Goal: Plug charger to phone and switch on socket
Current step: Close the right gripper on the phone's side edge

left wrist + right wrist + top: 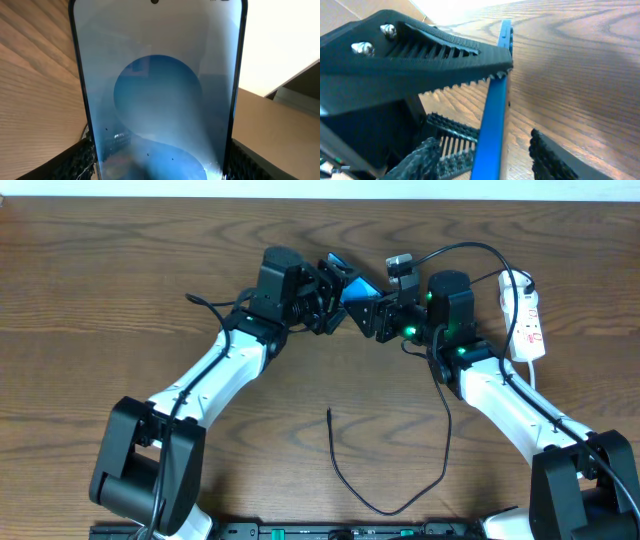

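Phone [357, 288] held over the wooden worktop [150, 280] at centre back, clamped across its width by the left pincer [333, 298]. Right pincer [380, 315] parted around the phone's edge, neither finger touching it yet. Charger [331, 440] loose on the worktop nearer the front, plug tip free. Socket [529, 320] at far right.

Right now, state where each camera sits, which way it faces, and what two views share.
Overhead: above the brown wooden table, facing down; both arms show.
Left wrist: on the left gripper, facing the flat blue-screened smartphone it clamps; its fingertips show.
Right wrist: on the right gripper, viewing that smartphone edge-on; its fingers straddle it.
Shared: all three see the smartphone.
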Action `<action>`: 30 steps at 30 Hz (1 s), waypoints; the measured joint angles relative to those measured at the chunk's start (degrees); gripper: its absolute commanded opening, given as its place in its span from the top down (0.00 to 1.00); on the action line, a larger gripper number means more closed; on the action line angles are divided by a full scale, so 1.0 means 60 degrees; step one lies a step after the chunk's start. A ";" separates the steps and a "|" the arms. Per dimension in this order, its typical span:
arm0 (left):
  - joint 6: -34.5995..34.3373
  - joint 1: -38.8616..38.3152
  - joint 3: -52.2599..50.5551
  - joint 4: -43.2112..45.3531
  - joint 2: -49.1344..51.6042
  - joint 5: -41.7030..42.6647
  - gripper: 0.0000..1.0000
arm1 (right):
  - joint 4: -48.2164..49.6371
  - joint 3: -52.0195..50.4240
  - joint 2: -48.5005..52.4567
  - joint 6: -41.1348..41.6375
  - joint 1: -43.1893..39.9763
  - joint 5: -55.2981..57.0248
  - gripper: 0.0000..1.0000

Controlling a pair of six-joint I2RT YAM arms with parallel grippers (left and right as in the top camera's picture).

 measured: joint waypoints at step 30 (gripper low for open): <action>-0.0084 -0.0113 0.0004 0.0062 -0.0018 0.0066 0.08 | -0.0142 0.0000 0.0036 -0.0138 -0.0036 0.0517 0.99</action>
